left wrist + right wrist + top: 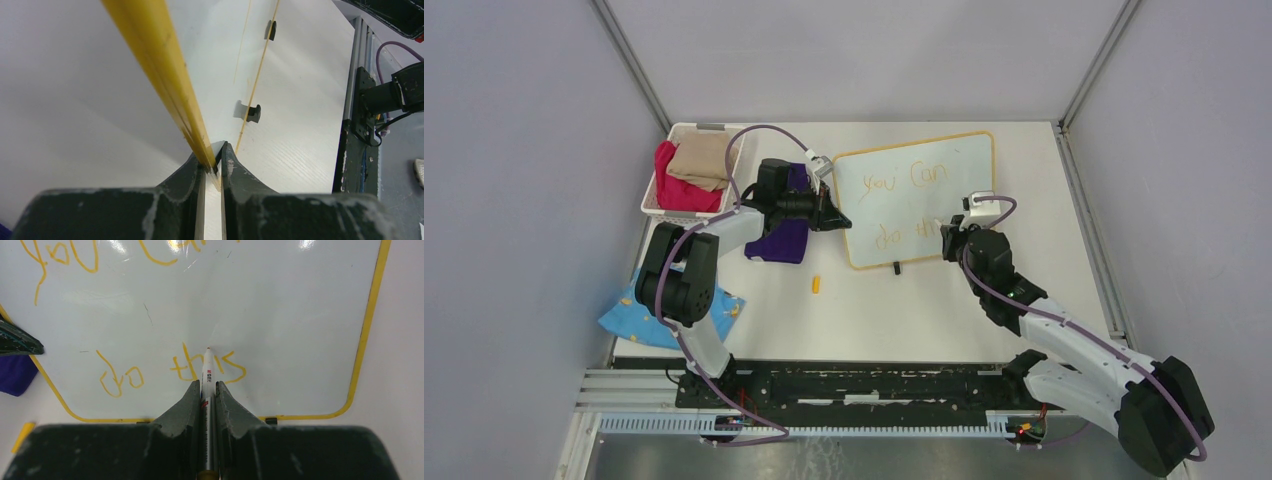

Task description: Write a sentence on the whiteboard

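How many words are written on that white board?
4. On the whiteboard, "you" and "Can" make the top line. "do" and "this" make the lower line, with the marker crossing "this".

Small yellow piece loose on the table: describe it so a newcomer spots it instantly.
Find the whiteboard, the big yellow-framed board with orange writing. Off its near-left corner, on the table just right of the purple cloth, lies the small yellow piece. It is tiny, stubby and lies alone, unlike the far larger cloths nearby.
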Motion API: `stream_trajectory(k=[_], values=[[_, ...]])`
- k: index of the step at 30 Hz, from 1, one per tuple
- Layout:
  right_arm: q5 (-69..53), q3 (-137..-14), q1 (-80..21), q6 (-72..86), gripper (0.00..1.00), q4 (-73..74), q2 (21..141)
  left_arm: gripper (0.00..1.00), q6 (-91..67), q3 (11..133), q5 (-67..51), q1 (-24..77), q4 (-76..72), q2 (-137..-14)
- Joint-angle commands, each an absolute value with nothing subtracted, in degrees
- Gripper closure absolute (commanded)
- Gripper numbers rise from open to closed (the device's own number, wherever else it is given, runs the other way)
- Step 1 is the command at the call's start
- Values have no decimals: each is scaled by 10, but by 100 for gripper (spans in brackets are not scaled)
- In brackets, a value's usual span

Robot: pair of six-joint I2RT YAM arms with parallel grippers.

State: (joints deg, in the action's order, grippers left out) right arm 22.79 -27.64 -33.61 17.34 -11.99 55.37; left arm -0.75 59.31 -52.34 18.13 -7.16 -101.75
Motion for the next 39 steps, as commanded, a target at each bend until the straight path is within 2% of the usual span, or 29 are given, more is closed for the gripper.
stream_trajectory(k=[1, 39], values=[[235, -305, -333, 181, 100, -148, 556, 98, 79, 585, -419, 204, -27, -1054], [252, -297, -324, 182, 100, -150, 571, 98, 81, 585, -418, 207, -26, -1052]])
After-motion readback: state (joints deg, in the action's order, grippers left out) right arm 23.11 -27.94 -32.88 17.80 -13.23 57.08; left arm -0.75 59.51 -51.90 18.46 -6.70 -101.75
